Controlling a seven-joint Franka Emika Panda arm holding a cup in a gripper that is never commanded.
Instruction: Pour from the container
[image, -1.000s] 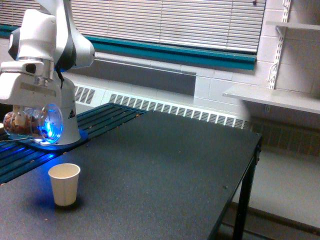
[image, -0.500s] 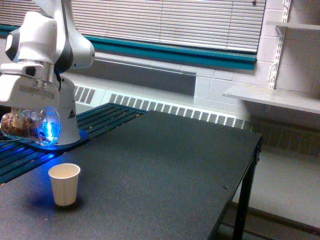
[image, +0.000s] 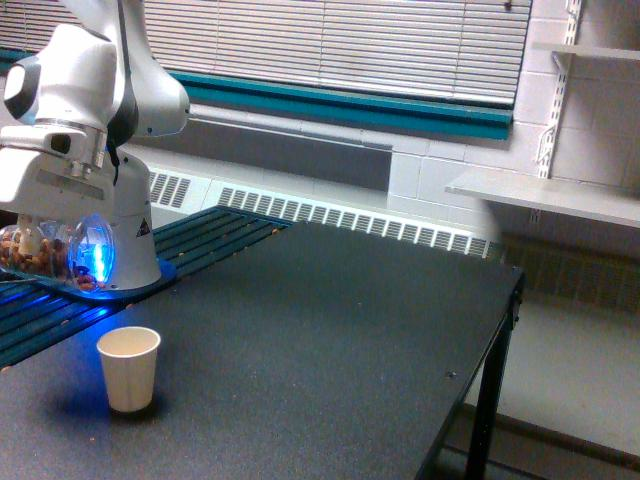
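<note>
The container (image: 50, 252), a clear plastic jar with brown nut-like pieces inside, lies on its side in the air at the exterior view's left edge, lit blue. My gripper (image: 55, 215) is shut on it from the side; its fingers are mostly hidden behind the white hand. The jar's mouth points toward the exterior view's right. A cream paper cup (image: 129, 368) stands upright on the dark table (image: 330, 350), below the jar and a little to its right.
The arm's white base (image: 135, 250) stands on a blue slatted surface (image: 210, 235) behind the cup. The table's right edge (image: 500, 330) drops to the floor. A radiator and window blinds run along the back wall, shelves at the right.
The held jar has shifted toward the exterior view's left and tipped further onto its side. The nuts have slid toward its mouth. The paper cup has stayed put.
</note>
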